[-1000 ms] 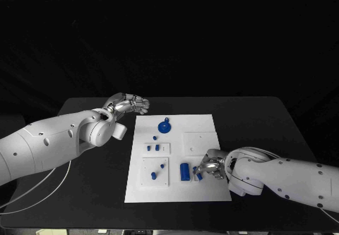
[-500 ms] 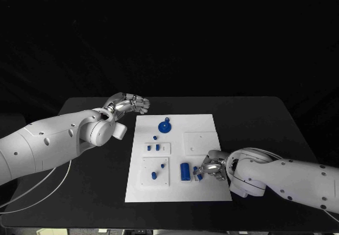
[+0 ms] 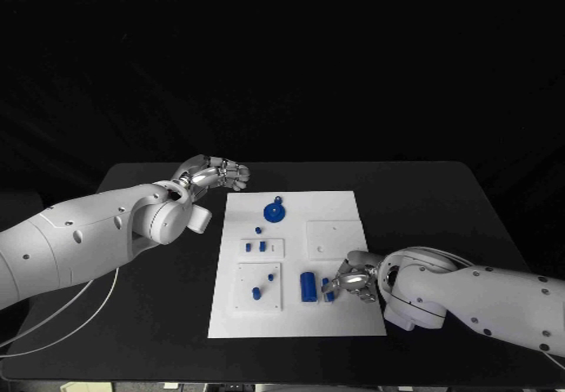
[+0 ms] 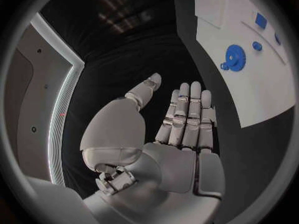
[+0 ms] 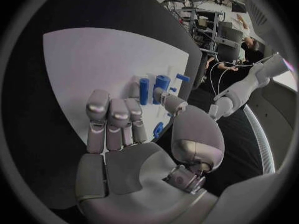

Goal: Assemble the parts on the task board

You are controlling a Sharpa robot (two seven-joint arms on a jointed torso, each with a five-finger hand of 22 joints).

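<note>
Risk of knocking the blue plastic cylinder [image 3: 309, 286] off the flat white task board [image 3: 335, 208] with the right hand [image 3: 349, 280], fingers curled just beside it, grip on anything impossible to tell, while the left hand [image 3: 215, 175] hovers loosely empty off the board's far corner.

Black table [image 3: 447, 212], one item.
Dark matte top, set against a black backdrop; a thin pale cable [image 3: 65, 314] trails over its near left corner.
</note>
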